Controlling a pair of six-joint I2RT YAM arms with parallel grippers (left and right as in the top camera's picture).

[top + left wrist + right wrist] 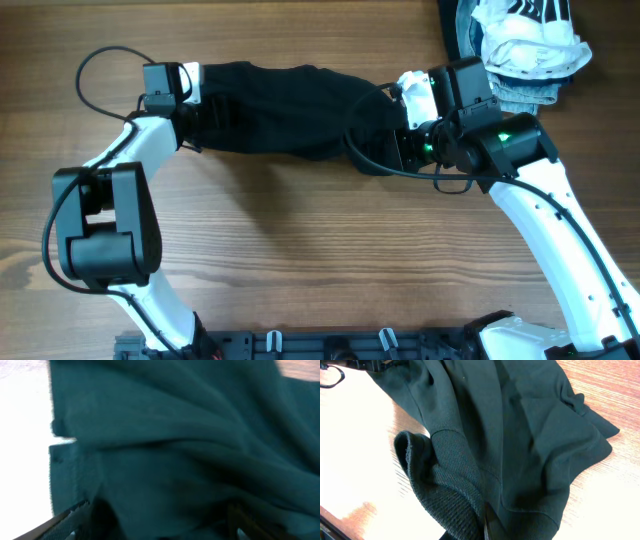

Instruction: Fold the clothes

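L gripper (192, 88) is seen at the far-L end of the dark garment (280, 110), upper L of the table (300, 250). In the L wrist view the frame is filled w/ blurred dark cloth and only vague dark shapes are seen at the bottom edge. Jaw opening and grip can't be told there.

The garment is stretched as 1 rumpled band L to R between the 2 grippers, across the upper middle of the table. A soft shadow is cast on the wood just below it.

R gripper (398, 100) is seen at the garment's R end. In the R wrist view the ribbed hem (445, 480) is bunched and drawn in at the bottom centre. The jaws look closed tight on it, w/ only a thin finger edge visible. The rest of the cloth is spread out over the wood beyond.

Far R, top corner: a pile of white/grey clothes (525, 45) is seen just beside the R arm. It is apart from the dark garment.
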